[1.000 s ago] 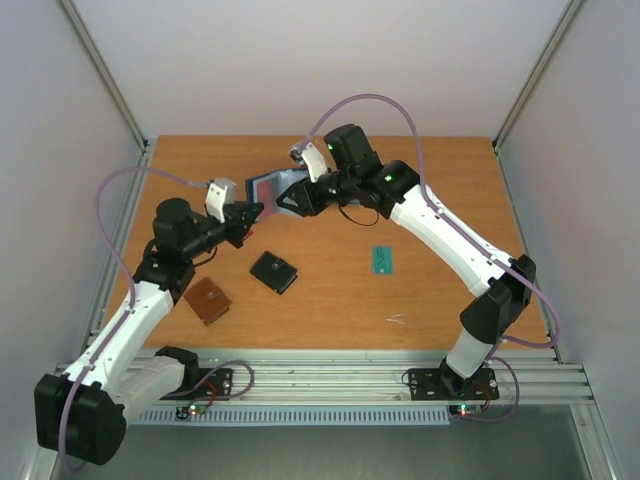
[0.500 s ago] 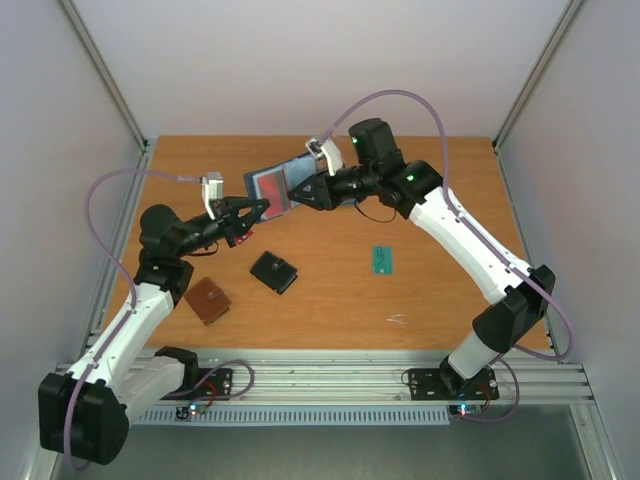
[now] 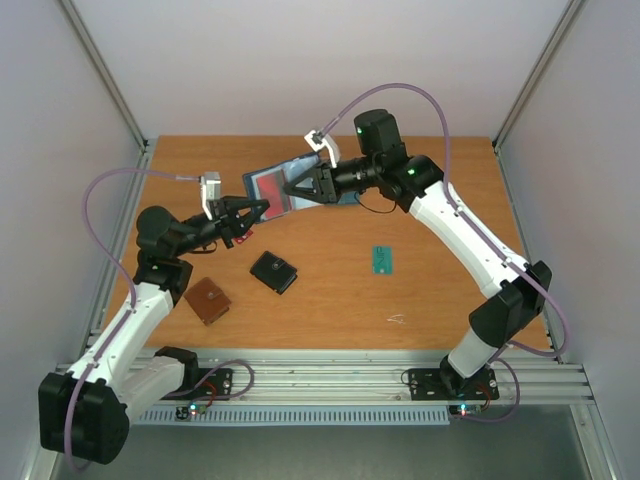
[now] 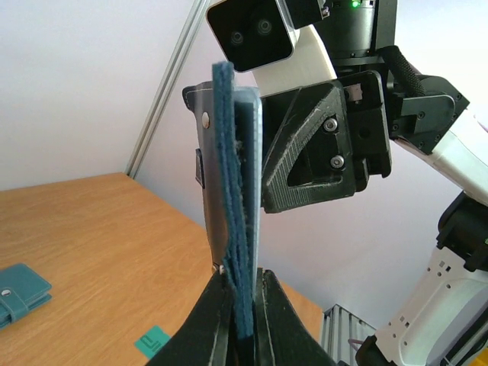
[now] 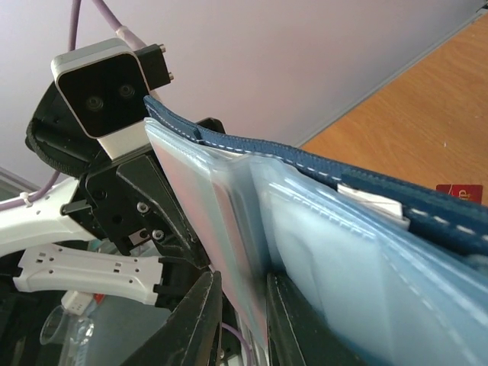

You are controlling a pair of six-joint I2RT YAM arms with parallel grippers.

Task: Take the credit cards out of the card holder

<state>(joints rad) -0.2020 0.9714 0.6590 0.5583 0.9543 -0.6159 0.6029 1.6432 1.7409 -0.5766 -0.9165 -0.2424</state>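
Both arms reach forward and inward with elbows bent, so that the left gripper (image 3: pixel 260 209) and the right gripper (image 3: pixel 291 191) meet tip to tip, the left with its jaws pinched onto an edge of the card holder (image 3: pixel 290 170) between them, the right with its jaws part open at the holder's middle.

Overhead view from behind, both wrist views facing each other, close on card holder (image 4: pixel 232 191)
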